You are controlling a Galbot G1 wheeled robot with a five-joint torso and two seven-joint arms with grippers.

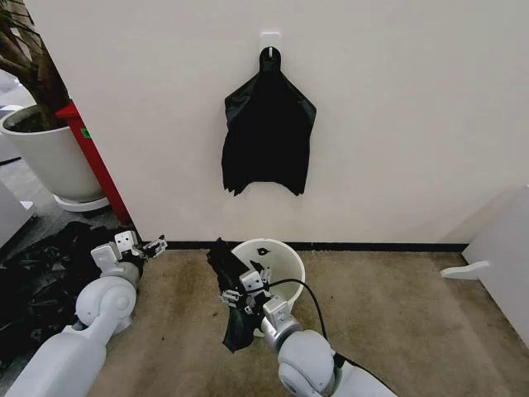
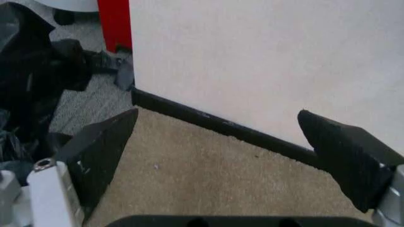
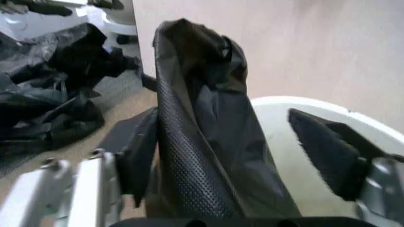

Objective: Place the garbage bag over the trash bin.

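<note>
Carpet near the wall carries everything I see, and I go from its left side. At the far left edge lies a big heap of black plastic, with a large white plant pot behind it. My left gripper hovers low above the carpet just beside this heap, close to the black baseboard; its fingers are wide apart and hold nothing. In the middle, against the wall, stands the trash bin. The garbage bag hangs over the left part of the bin rim and falls down outside it. My right gripper is at this rim with fingers spread; the bag lies between them and touches one finger, but they do not clamp it. On the wall above the bin hangs a bundle of black bags.
</note>
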